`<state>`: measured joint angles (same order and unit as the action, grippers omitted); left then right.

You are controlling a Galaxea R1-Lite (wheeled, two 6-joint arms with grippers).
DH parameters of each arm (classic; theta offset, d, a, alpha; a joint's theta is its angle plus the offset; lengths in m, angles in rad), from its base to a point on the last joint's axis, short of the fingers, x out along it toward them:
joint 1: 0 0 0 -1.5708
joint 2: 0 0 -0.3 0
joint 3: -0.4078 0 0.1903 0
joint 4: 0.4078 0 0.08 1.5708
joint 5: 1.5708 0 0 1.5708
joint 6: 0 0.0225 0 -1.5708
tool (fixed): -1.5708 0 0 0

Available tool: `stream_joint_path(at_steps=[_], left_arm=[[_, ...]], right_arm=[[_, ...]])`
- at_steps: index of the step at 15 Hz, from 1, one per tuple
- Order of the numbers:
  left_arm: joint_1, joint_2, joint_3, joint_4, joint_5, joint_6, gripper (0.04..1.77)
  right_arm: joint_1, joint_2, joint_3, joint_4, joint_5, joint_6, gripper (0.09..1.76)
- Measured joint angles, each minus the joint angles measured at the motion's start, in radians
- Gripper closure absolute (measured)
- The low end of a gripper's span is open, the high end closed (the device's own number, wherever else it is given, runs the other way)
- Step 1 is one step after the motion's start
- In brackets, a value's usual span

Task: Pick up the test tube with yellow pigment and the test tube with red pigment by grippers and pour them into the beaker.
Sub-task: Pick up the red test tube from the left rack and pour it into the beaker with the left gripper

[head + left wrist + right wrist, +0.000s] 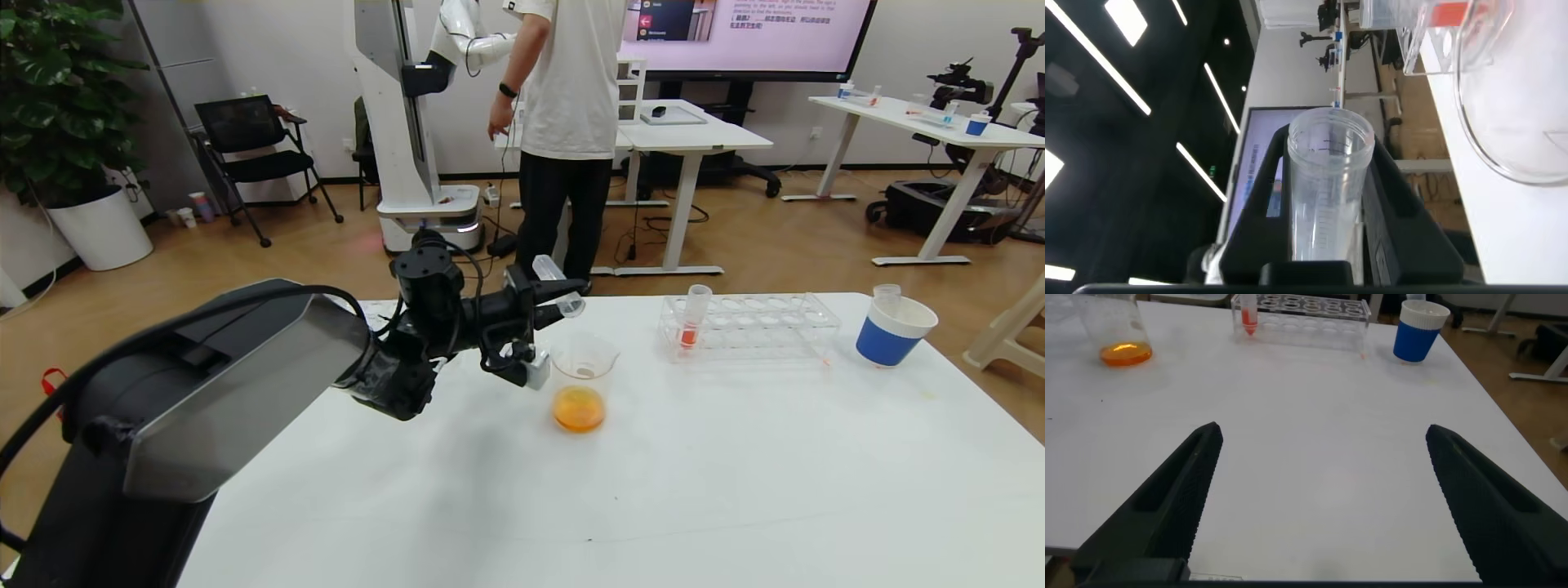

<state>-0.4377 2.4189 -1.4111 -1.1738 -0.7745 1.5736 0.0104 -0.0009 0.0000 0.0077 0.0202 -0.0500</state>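
My left gripper [560, 299] is shut on an empty clear test tube [545, 268], held nearly level with its mouth just above the rim of the beaker [581, 367]. The beaker holds orange liquid at its bottom. In the left wrist view the empty tube [1327, 196] sits between the black fingers of that gripper [1331, 149], with the beaker's rim [1511, 122] beside it. A test tube with red pigment [691, 327] stands in the clear rack [759, 327]. No tube with yellow liquid is in view. My right gripper [1323, 437] is open and empty above bare table.
A blue-and-white paper cup [891, 331] with a clear tube in it stands right of the rack, near the table's right edge. A person and a white robot stand beyond the table's far edge. The right wrist view shows the beaker [1123, 343], rack [1306, 310] and cup [1417, 331].
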Motion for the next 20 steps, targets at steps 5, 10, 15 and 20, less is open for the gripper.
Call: stream_joint_path(at_steps=[5,10,15,20], left_arm=[[-0.004,-0.037,0.017,-0.099,0.164,-0.515,1.30],[-0.063,-0.071,0.050,-0.249,0.799,-1.027,1.30],[-0.071,-0.177,0.086,-0.007,1.117,-1.416,1.30],[-0.064,-0.318,0.150,0.275,1.204,-1.679,1.30]], right_arm=[[0.000,0.000,0.000,0.000,0.000,0.000,0.11],[0.000,0.000,0.000,0.000,0.000,0.000,0.11],[0.000,0.000,0.000,0.000,0.000,0.000,0.11],[0.000,0.000,0.000,0.000,0.000,0.000,0.11]])
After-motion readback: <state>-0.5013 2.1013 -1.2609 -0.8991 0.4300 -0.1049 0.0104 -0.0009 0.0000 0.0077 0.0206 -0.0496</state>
